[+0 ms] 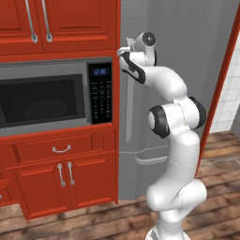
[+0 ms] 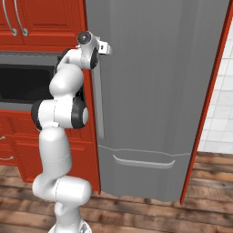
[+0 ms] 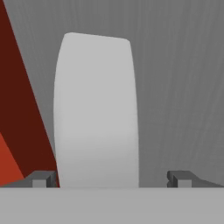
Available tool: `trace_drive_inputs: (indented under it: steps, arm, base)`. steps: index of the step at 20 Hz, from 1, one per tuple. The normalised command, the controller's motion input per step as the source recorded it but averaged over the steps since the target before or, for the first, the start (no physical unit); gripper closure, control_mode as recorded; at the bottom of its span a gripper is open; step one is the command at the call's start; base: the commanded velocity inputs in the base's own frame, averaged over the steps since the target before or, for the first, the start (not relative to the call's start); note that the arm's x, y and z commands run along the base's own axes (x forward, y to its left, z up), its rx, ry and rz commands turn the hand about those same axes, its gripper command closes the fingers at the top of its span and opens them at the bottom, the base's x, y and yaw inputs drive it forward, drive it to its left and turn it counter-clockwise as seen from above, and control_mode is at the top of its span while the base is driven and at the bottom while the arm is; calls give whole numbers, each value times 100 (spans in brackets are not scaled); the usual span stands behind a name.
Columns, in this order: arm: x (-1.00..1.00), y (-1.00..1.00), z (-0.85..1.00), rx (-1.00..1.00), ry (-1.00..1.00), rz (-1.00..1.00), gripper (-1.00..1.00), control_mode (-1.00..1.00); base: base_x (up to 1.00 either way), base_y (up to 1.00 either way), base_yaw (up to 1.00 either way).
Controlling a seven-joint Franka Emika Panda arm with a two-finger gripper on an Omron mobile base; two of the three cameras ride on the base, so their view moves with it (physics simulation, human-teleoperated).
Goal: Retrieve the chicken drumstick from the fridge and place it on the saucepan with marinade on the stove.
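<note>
Spread wide, the claw [image 3: 111, 179] sits up at the top of the fridge's [image 2: 154, 91] long door handle [image 3: 96, 113], one fingertip [image 3: 41, 179] on either side of it — lined up, it seems, to close on the handle and pull. With the door shut, the drumstick stays hidden. Red cabinets [image 1: 61, 173] and a microwave [image 1: 51, 96] stand alongside — wooden floor [image 2: 136, 214] below.

We are seeing a black-fronted microwave [image 1: 47, 98] sitting in red cabinets [image 1: 61, 173], with its keypad [image 1: 100, 96] lying on its right. A wooden floor [image 2: 150, 214] is running along the near side, and white wall tiles [image 2: 223, 104] are showing far right.
</note>
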Motion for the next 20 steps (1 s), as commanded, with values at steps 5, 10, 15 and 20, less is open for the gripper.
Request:
trace_drive_inputs:
  steps: [5, 10, 15, 20]
  arm:
    - [0, 0, 0, 0, 0, 0, -100, -100]
    - [0, 0, 0, 0, 0, 0, 100, -100]
    - [0, 0, 0, 0, 0, 0, 100, -100]
    - [0, 0, 0, 0, 0, 0, 100, -100]
  base:
    - [0, 0, 0]
    - [0, 0, 0]
    - [0, 0, 0]
    - [0, 0, 0]
